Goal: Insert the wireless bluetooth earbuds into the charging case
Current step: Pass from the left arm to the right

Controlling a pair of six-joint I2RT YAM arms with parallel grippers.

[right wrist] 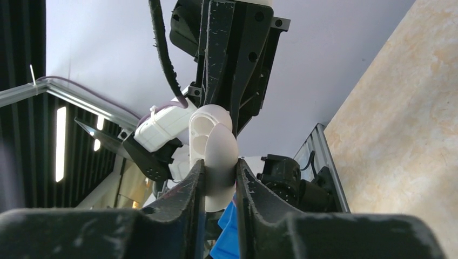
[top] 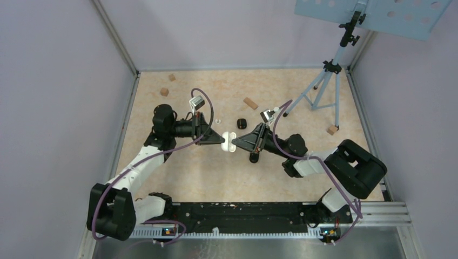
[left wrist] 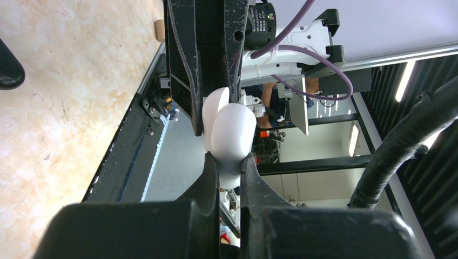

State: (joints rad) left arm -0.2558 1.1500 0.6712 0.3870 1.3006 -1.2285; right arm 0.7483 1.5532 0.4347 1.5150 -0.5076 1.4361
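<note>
No writing can be read anywhere in view.

Both arms stretched inward, left gripper [top: 223,141] and right gripper [top: 234,143] nose to nose, each pair of jaws pinched on the same case [top: 229,148]

four wooden blocks [top: 250,103], one white case [top: 229,143], one tripod [top: 324,81], two claws [top: 222,141] [top: 235,142]

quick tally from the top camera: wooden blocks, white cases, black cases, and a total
wooden blocks: 4
white case: 1
black case: 1
total: 6
dark shape under the right arm: too unclear to count
</note>
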